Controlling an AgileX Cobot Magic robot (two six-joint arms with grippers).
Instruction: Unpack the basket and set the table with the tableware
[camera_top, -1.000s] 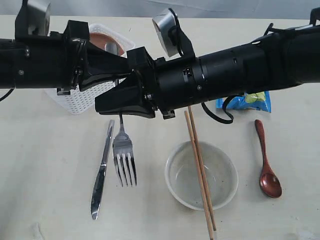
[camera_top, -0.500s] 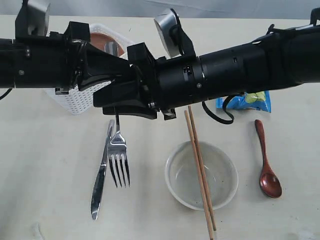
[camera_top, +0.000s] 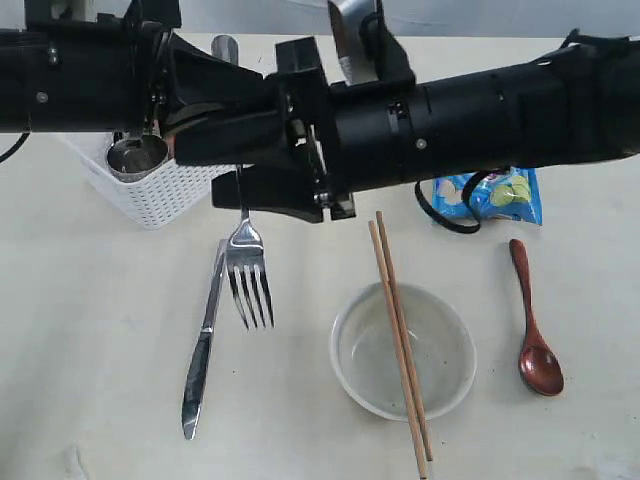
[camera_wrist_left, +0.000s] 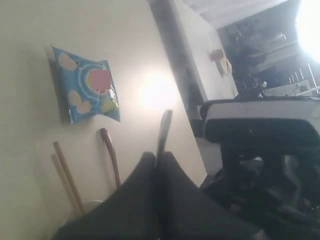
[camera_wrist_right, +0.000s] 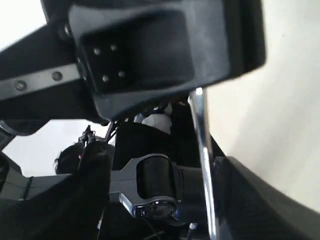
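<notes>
Left gripper (camera_wrist_left: 156, 161) is pinching, fully closed, the handle of the fork (camera_top: 249, 282), which is hanging tines-down over the table (camera_top: 90, 340), just beside the knife (camera_top: 204, 345). Right gripper (camera_top: 245, 190) is hovering at the same handle; how far its jaws are parted cannot be told.

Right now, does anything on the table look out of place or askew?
The chopsticks lie slanted across the bowl, ends jutting past its rim, not flat on the table. A blue chips bag sits near the spoon.

Shiny steel fork (camera_top: 248, 272), glossy wooden spoon (camera_top: 536, 345)
</notes>
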